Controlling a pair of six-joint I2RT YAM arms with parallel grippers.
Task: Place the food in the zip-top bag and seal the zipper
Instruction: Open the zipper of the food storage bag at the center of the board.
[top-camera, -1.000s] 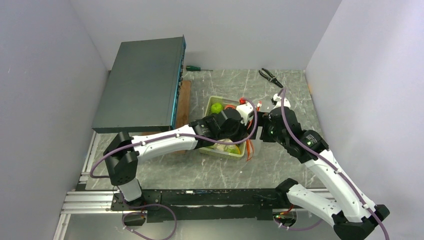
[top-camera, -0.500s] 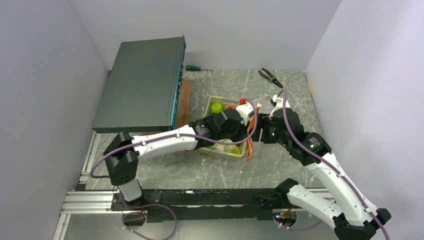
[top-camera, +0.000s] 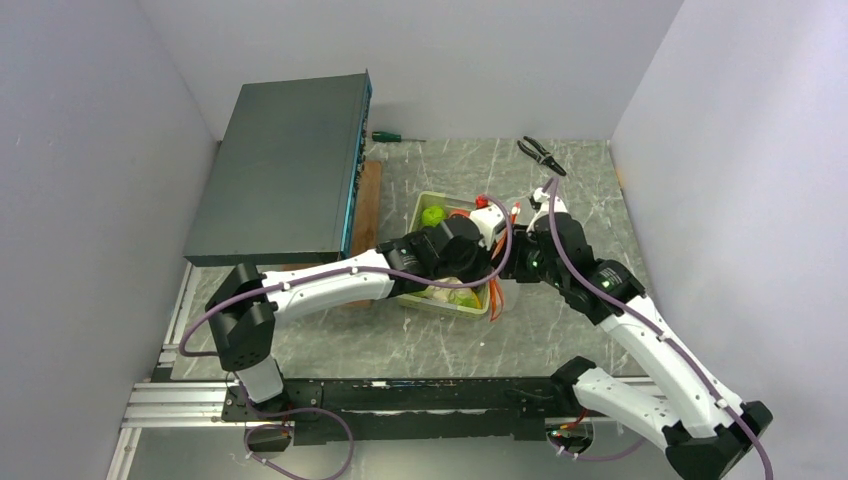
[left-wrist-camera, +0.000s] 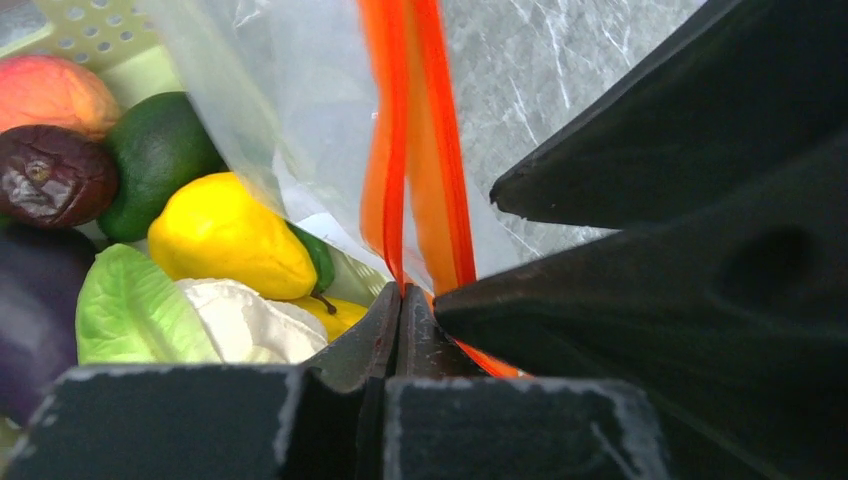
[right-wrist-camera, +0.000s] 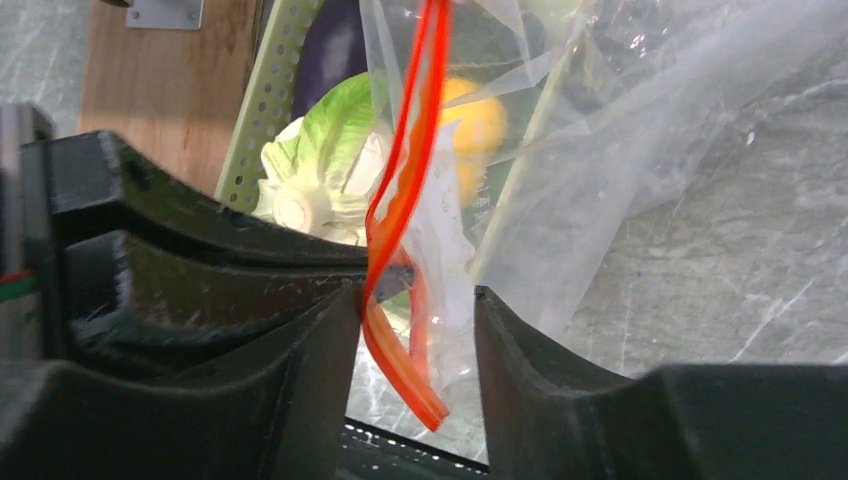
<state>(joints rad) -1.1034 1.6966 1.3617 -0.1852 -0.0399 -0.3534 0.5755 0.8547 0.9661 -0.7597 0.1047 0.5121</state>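
Note:
The clear zip-top bag (left-wrist-camera: 290, 110) hangs by its red-orange zipper strip (left-wrist-camera: 400, 150) at the right edge of the pale green tray (top-camera: 430, 205). My left gripper (left-wrist-camera: 400, 290) is shut on that strip. My right gripper (right-wrist-camera: 418, 295) is open, with a loop of the strip (right-wrist-camera: 405, 180) between its fingers, touching the left one. The food lies in the tray beside and behind the bag: a white cauliflower (left-wrist-camera: 245, 325) with a green leaf, a yellow piece (left-wrist-camera: 225, 240), a dark green piece (left-wrist-camera: 155, 150) and a small dark purple piece (left-wrist-camera: 50, 175). No slider tab shows.
A large dark grey box (top-camera: 285, 170) stands at the back left on a wooden board (top-camera: 368, 200). A green-handled screwdriver (top-camera: 390, 136) and pliers (top-camera: 540, 153) lie by the back wall. A green round piece (top-camera: 433, 215) sits in the tray's far corner.
My right arm has moved left and forward, bringing its open fingers around the bag's strip. The left gripper has kept its hold in place.

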